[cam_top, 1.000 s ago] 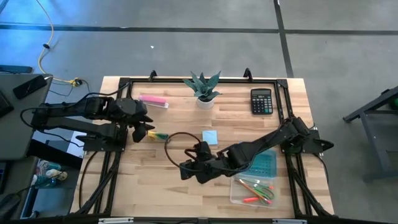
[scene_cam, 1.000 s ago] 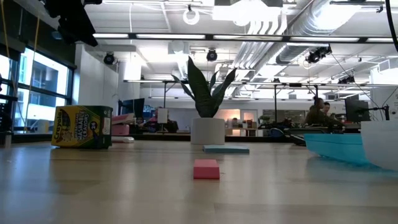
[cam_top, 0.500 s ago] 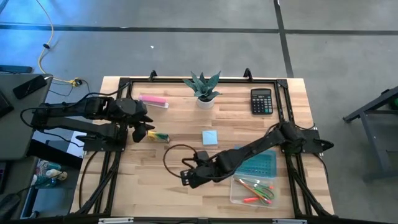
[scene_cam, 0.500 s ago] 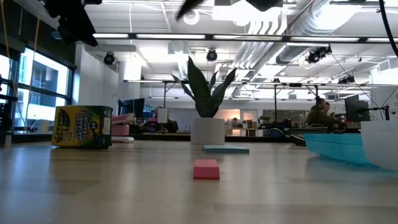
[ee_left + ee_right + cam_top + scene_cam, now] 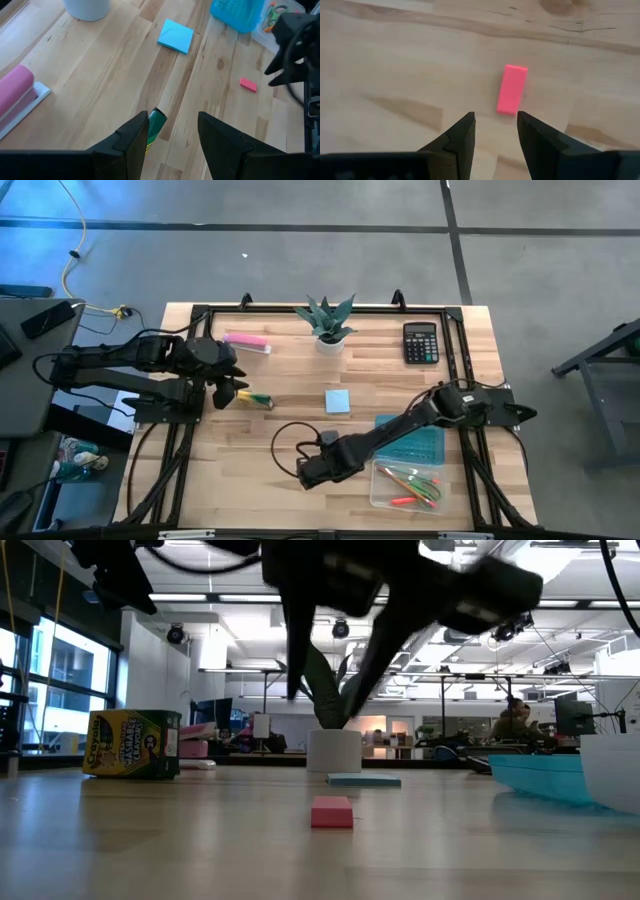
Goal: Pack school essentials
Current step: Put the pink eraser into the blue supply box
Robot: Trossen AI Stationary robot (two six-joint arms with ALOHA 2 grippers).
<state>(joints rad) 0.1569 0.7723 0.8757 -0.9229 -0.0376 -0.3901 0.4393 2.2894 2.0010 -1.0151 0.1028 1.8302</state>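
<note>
We see the right gripper [image 5: 305, 472] stretched low across the front of the wooden counter [image 5: 300, 395], its fingers [image 5: 460, 135] apart with nothing between them. In the right wrist view a small pink-red eraser [image 5: 512, 96] lies flat on the wood just beyond the fingertips, untouched. In the low view the same eraser [image 5: 332, 811] sits alone in the foreground, with the dark right arm blurred above it.

Our left gripper [image 5: 232, 392] waits at the counter's left side, its fingers [image 5: 132, 140] parted and empty. A yellow-green crayon box [image 5: 255, 399] lies just beside that gripper; in the left wrist view its green end [image 5: 156, 122] shows between the fingers but is not gripped, and in the low view it is a yellow box [image 5: 133, 744] standing at the left.

The light blue square notepad [image 5: 337, 401] lies flat near the middle of the counter, well apart from both grippers. At the right front stands a clear tray [image 5: 380, 498] that holds orange-red pens [image 5: 402, 501] and green-handled scissors [image 5: 430, 481]. A teal perforated lid or basket [image 5: 420, 443] lies next to the tray, partly under the right arm.

Along the far edge we see a pink rectangular bar [image 5: 246, 340], a small potted plant [image 5: 328, 320] and a black calculator [image 5: 421, 342].
</note>
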